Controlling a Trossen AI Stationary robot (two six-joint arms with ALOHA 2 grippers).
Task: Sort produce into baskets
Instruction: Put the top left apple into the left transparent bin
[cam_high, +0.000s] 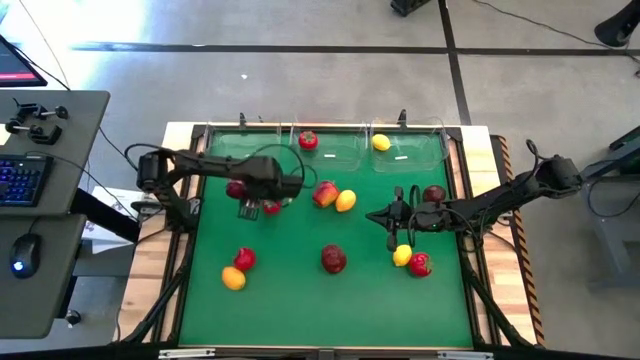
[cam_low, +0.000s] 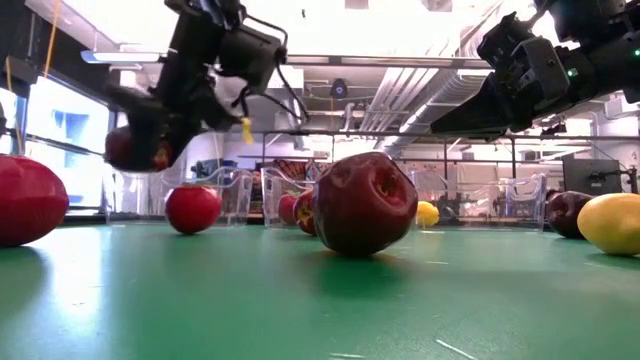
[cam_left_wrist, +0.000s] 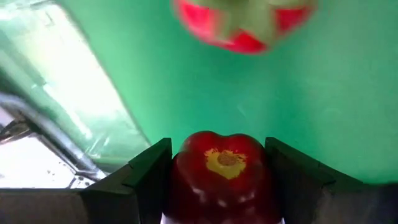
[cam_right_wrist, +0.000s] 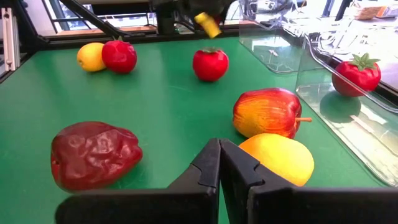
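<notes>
My left gripper (cam_high: 240, 192) is shut on a dark red apple (cam_left_wrist: 224, 174) above the green mat (cam_high: 300, 300), near the left clear bin (cam_high: 245, 140). A bright red green-topped fruit (cam_high: 270, 207) lies on the mat just beyond it. My right gripper (cam_high: 372, 215) is shut and empty, level over the mat, pointing toward the table's left at a yellow fruit (cam_right_wrist: 277, 158) and a red-orange apple (cam_right_wrist: 267, 112). The middle bin (cam_high: 335, 155) holds a red green-topped fruit (cam_high: 308, 140). The right bin (cam_high: 415, 155) holds a lemon (cam_high: 381, 142). My left gripper pinches the dark red apple by its two opposite sides (cam_left_wrist: 183, 180) between its two fingers (cam_left_wrist: 146, 180), with the apple's dimpled end facing the wrist camera. The fingers come from above, slanting down. The apple is lifted clear of the mat (cam_low: 140, 145).
Loose on the mat are a dark red apple (cam_high: 334, 259), a red fruit (cam_high: 244, 258) beside an orange-yellow one (cam_high: 233, 278), a lemon (cam_high: 402, 255) beside a red fruit (cam_high: 420, 264), and a dark apple (cam_high: 434, 194) under my right arm. The bins line the far edge.
</notes>
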